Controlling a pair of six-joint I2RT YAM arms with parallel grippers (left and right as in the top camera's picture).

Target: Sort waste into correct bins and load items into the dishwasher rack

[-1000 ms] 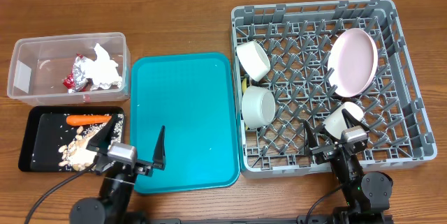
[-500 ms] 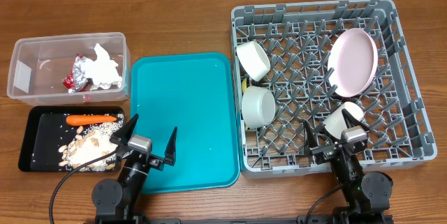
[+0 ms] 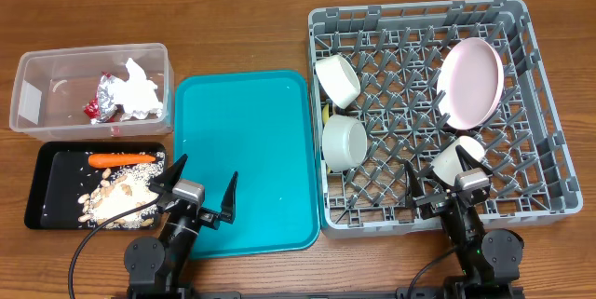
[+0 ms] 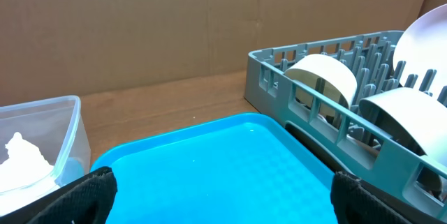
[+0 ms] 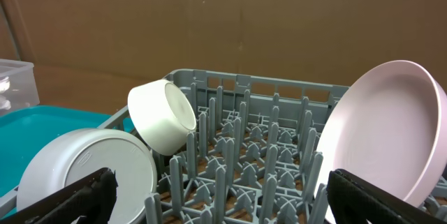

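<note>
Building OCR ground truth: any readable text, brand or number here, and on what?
No text is legible in any view.
Foil wrapper in the clear tub: any print is too small to read.
Bowl underside, right wrist view: faint embossed mark, too blurred to read.

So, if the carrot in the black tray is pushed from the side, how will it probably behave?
The carrot looks round and slightly tapered, so it would probably roll, perhaps curving toward its thinner end. It lies straight, so it is likely stiff, not floppy. The black tray has a wall close beside it, which should stop it soon.
</note>
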